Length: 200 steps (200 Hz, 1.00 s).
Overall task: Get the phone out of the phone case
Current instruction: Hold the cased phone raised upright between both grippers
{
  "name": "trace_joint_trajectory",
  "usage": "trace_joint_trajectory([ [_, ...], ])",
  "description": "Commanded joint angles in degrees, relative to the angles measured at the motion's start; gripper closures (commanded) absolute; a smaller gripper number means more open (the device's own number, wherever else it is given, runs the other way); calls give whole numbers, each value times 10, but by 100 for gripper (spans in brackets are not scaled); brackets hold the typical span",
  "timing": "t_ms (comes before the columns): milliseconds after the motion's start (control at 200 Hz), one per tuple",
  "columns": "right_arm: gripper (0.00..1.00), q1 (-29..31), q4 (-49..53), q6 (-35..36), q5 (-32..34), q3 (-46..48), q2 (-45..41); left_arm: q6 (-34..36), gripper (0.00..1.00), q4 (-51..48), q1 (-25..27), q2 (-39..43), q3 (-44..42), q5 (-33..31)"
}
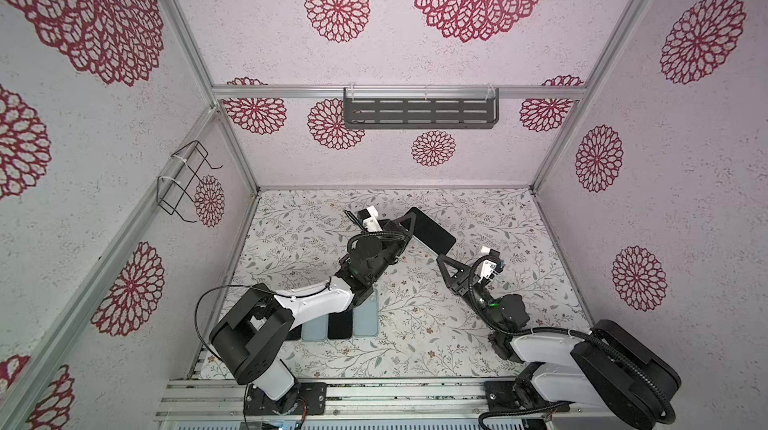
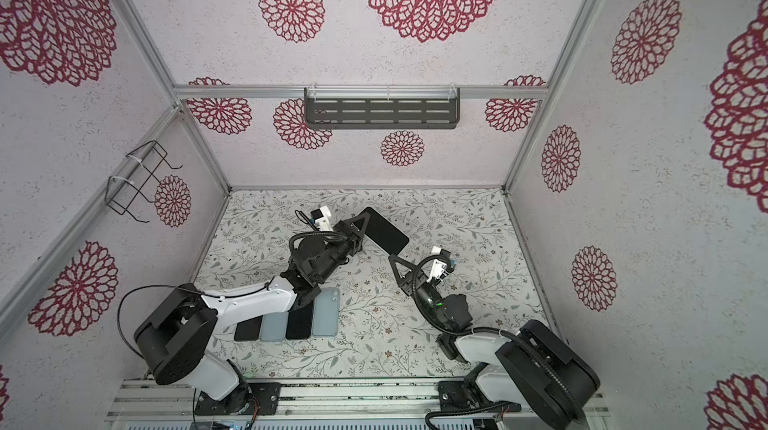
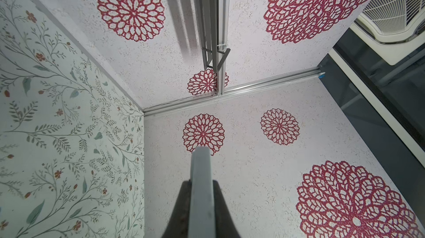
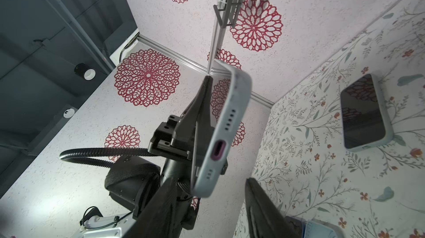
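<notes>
Left pincer (image 1: 409,222) aloft, tight on cased phone (image 1: 432,230)

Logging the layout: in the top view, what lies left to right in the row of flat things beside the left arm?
Black phone, pale blue case, second black phone, second pale blue case.

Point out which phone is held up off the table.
The black-screened phone in the pale grey-blue case, clamped in the left end effector above the floral table. The other phones and cases lie flat in a row beside the left arm.
</notes>
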<state>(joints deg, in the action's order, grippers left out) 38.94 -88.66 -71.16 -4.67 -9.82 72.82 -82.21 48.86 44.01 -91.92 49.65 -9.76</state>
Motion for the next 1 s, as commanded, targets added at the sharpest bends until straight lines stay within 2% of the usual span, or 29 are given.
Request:
trace_joint_trajectory([
  [0,56,3,-80,1,6,-16,3,-13,100,53,2,0,12,-4],
  [160,73,6,-80,2,8,-19,7,-18,100,55,2,-2,10,-4],
  [225,76,6,-80,4,8,-19,6,-20,100,56,3,-5,11,-1],
  [490,78,6,-80,9,16,-20,-3,-21,100,63,2,-5,9,0],
  [565,72,6,-80,8,19,-19,-6,-21,100,66,3,-5,8,0],
  [716,66,6,-80,9,26,-22,-7,-22,100,67,4,-3,8,2],
  [886,68,6,-79,10,30,-26,-10,-22,100,69,5,-1,6,2],
  [996,73,6,-80,11,29,-29,-7,-23,100,71,5,-2,5,3],
])
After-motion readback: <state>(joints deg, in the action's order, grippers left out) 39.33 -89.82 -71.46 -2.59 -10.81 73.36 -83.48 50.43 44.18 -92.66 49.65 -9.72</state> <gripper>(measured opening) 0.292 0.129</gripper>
